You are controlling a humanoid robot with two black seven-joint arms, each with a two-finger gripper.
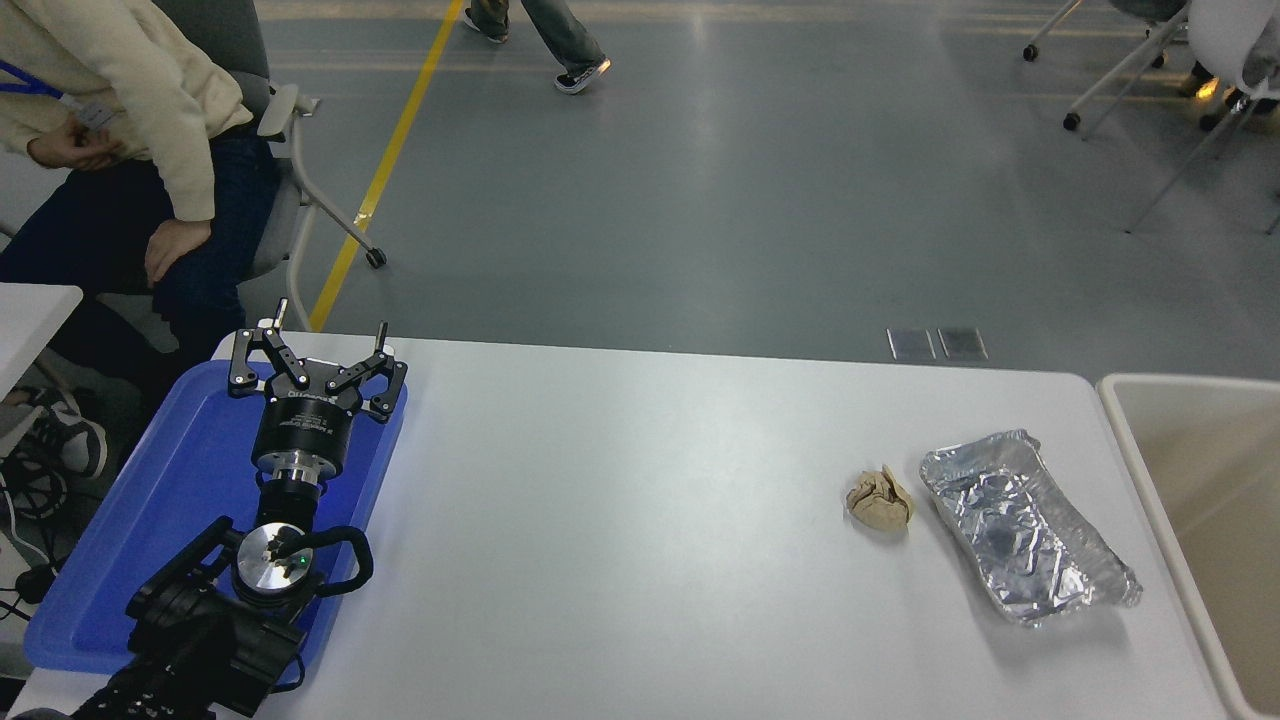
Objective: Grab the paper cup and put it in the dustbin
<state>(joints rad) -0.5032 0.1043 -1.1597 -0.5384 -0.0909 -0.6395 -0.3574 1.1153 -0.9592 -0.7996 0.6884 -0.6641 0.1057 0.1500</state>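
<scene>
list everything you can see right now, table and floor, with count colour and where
table: 1, white, centre
blue tray: 1, blue, table's left end, under the left arm
crumpled paper ball: 1, tan, right part of table
foil bag: 1, silver, crinkled, just right of the ball
dustbin: 1, beige, right edge, beside the table
paper cup: none in view
office chairs: at least 2, white-legged, top right
seated person: 1, cream top, top left
walking person's legs: 1, top edge
left gripper: 1, black, open, over the tray
right gripper: not in view
</scene>
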